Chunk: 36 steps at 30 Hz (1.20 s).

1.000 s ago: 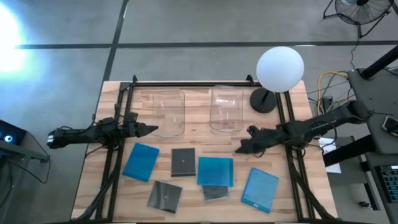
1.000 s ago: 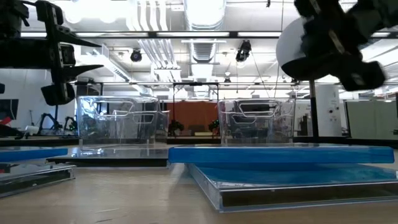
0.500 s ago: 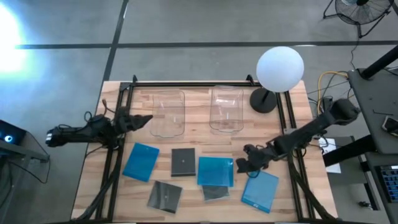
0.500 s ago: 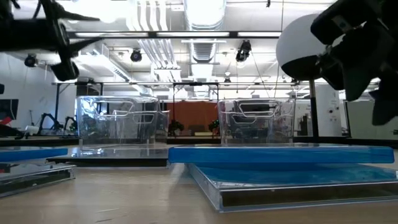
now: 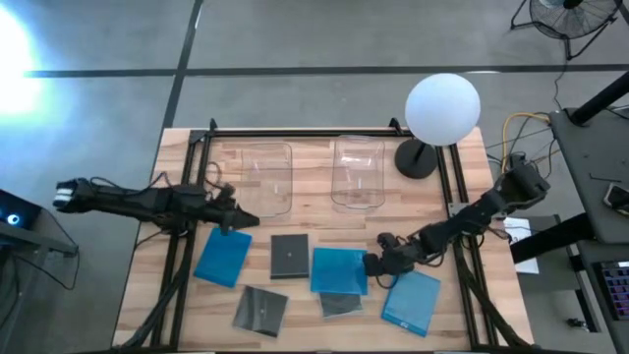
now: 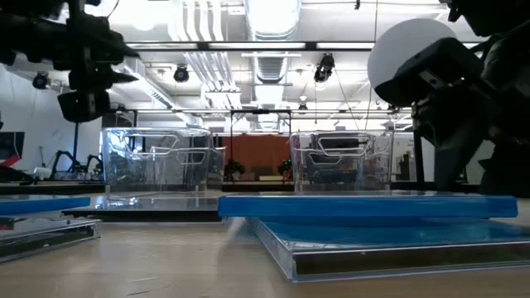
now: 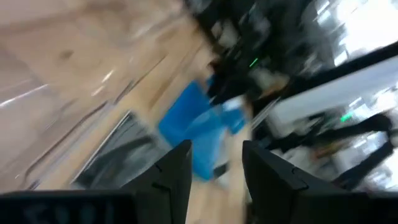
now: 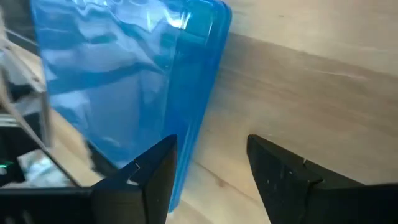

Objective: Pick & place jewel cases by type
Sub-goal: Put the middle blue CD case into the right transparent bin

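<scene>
Six cases on the table [image 5: 177, 295], none binned yet. Count: three blue, three dark.

Blue: one at left [image 5: 223, 256], one centre [image 5: 340, 270], one at right [image 5: 411, 300]. Dark: one centre [image 5: 289, 256], one front-left [image 5: 260, 310], and one [image 5: 341, 306] partly under the centre blue case. Two clear bins [image 5: 267, 177] [image 5: 358, 172] stand at the back, nothing visible in either. A white globe lamp [image 5: 442, 108] stands at back right.

Right gripper [image 5: 374, 264] is low at the right edge of the centre blue case. In the right wrist view the fingers are spread, one over the case's edge [image 8: 124, 99] and one over bare wood. Nothing clamped yet, by the look of it.

Left gripper [image 5: 239, 222] hangs well above the back edge of the left blue case, clear of the left bin. Fingers are parted in the left wrist view, holding nothing.

Handling, my read: thin, light, rigid plastic, slick faces, lying flat on wood. No room to get a finger underneath. Best bet is to pinch across one edge or corner, or tilt the case up first. The centre blue case overhangs the dark one below it, so that raised edge is the easy hold. Squeeze hard and it may crack or pop open. Lifting it could also drag the dark case underneath.
</scene>
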Available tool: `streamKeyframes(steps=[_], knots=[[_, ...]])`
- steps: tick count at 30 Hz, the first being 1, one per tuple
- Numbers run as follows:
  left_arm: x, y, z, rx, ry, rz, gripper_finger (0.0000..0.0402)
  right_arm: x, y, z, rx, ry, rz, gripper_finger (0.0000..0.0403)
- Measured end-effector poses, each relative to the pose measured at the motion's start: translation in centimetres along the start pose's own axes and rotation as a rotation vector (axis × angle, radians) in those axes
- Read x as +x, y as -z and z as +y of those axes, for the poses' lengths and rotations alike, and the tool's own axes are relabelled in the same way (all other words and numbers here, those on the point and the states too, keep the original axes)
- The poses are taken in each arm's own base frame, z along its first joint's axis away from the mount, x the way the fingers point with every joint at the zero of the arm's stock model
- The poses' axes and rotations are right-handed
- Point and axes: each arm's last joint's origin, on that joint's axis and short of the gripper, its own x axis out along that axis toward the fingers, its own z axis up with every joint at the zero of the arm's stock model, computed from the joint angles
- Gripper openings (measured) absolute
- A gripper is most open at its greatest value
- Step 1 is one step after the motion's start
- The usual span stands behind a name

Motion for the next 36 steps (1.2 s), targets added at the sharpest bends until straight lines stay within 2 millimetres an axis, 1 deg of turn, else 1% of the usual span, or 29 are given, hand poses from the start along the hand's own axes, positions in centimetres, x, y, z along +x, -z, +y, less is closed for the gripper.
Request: streamKeyframes(steps=[5,7,10,14,19,23,25,29,33,36], knots=[[1.2,-0.6,-1.6,0.114,-0.102,0.109,0.0103,0.8,0.0,0.5,0.055,-0.083,-0.029,0.0194],[1.7,-0.9,-2.5,0.173,-0.135,0.15,0.0097,1.0,0.1,0.6,0.069,-0.104,-0.04,0.0194],[2.8,-1.2,-3.1,0.271,-0.206,0.228,0.0089,1.3,0.1,0.6,0.072,-0.11,-0.042,0.0194],[4.9,-1.7,-4.0,0.369,-0.272,0.294,0.0087,1.5,0.0,0.5,0.068,-0.104,-0.047,0.0194],[8.2,-2.4,-5.7,0.471,-0.28,0.364,0.0087,1.5,0.0,0.5,0.069,-0.105,-0.051,0.0194],[11.1,-1.9,-5.2,0.538,-0.337,0.472,0.0085,1.5,0.0,0.4,0.068,-0.109,-0.071,0.0194],[12.4,-1.8,-5.4,0.555,-0.347,0.506,0.0078,1.5,-0.1,0.5,0.071,-0.115,-0.08,0.0194],[14.8,-1.2,-6.4,0.612,-0.326,0.558,0.0045,1.5,-0.1,0.5,0.069,-0.12,-0.086,0.0194],[16.9,-0.4,-7.1,0.626,-0.291,0.612,0.0011,1.5,-0.1,0.4,0.074,-0.118,-0.087,0.0194],[18.4,0.6,-7.1,0.606,-0.277,0.668,0.0002,1.6,-0.2,0.1,0.087,-0.106,-0.092,0.0194]])
